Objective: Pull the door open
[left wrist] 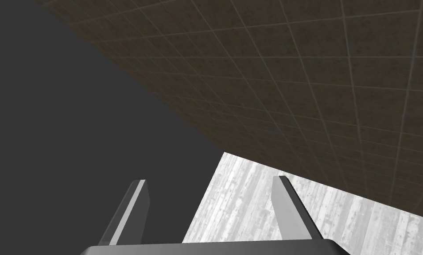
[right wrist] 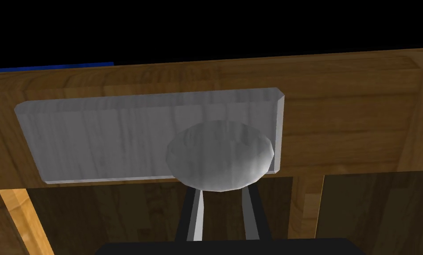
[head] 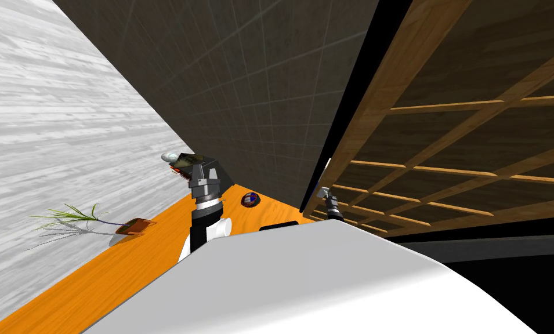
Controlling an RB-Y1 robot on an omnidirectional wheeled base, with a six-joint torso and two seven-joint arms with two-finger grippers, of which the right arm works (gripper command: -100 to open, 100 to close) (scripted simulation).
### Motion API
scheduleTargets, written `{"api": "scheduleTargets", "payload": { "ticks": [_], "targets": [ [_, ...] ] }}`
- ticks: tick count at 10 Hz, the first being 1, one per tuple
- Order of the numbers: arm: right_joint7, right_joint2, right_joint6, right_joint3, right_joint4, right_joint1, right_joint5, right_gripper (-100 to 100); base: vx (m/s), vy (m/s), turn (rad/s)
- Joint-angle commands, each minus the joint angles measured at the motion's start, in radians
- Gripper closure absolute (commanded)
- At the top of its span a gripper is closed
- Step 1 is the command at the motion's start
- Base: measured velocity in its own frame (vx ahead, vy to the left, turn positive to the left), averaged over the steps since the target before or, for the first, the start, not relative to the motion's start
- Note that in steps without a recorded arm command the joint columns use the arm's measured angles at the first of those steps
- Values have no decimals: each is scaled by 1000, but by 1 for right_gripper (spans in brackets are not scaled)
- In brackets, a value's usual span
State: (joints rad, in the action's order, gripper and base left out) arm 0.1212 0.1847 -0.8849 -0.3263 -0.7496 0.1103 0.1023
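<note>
- Your right gripper (right wrist: 223,195): the working hand, at the door's free edge. Its fingers stand close together and clamp the door knob (right wrist: 220,155), with their tips hidden behind its rounded grey head.
- Your left gripper (left wrist: 208,179): raised beside the chest and idle. Its fingers are spread wide with nothing between them.
- The backplate (right wrist: 108,141): a flat grey rectangle carrying the knob near one of its ends, fixed to the door's wooden frame.
- The door (head: 444,145): brown wood with a lattice of thin bars over dark panes, on your right side.
- The black area (head: 359,87): a strip between the door's free edge and the tiled wall (head: 241,87), widening away from the floor. In the right wrist view a thin blue strip (right wrist: 48,67) lies along the door's edge.
- The floor (head: 96,278): orange wood, running from the chest to both walls.
- A round thing (head: 250,199): small and dark with coloured patches, near the floor's edge along the tiled wall.
- A potted plant (head: 135,226): a brown pot with thin green leaves, at the floor's edge along the plank wall (head: 49,116).
- A stack (head: 189,161): dark flat items with a pale oval beside them, at the floor's far corner where the two walls meet.
- Progress, as a judgement: the approach and the grasp are done. The gap suggests the door is just off its frame, though you cannot tell by how much. Most of the swing is left. Pull along the door's arc and keep the grip square, since a round knob may slip out of thin fingers.
</note>
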Motion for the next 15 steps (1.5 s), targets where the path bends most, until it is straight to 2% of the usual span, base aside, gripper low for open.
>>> {"api": "scheduleTargets", "payload": {
  "ticks": [1, 4, 5, 6, 7, 8, 12, 13, 15],
  "targets": [
    [50, -7, -5, 25, -10, -7, 28, 100, -76, -14, 166],
    [107, -2, -6, 32, -8, -7, 51, 100, -52, -5, 63],
    [144, 3, -6, 39, -5, -6, 74, 100, -46, 7, 72],
    [148, 3, -6, 39, -5, -6, 74, 100, -44, 5, 55],
    [188, 8, -6, 46, -3, -6, 97, 100, -48, -6, 98],
    [204, 6, 8, 38, 1, 9, 109, -100, -57, -30, 19],
    [313, -7, 10, 57, -4, -2, 160, -100, -76, 9, 43],
    [323, -7, 10, 57, -4, -2, 160, -100, -40, -12, 14],
    [388, -16, 11, 70, -7, -10, 194, -100, -63, -5, 41]
  ]
}}
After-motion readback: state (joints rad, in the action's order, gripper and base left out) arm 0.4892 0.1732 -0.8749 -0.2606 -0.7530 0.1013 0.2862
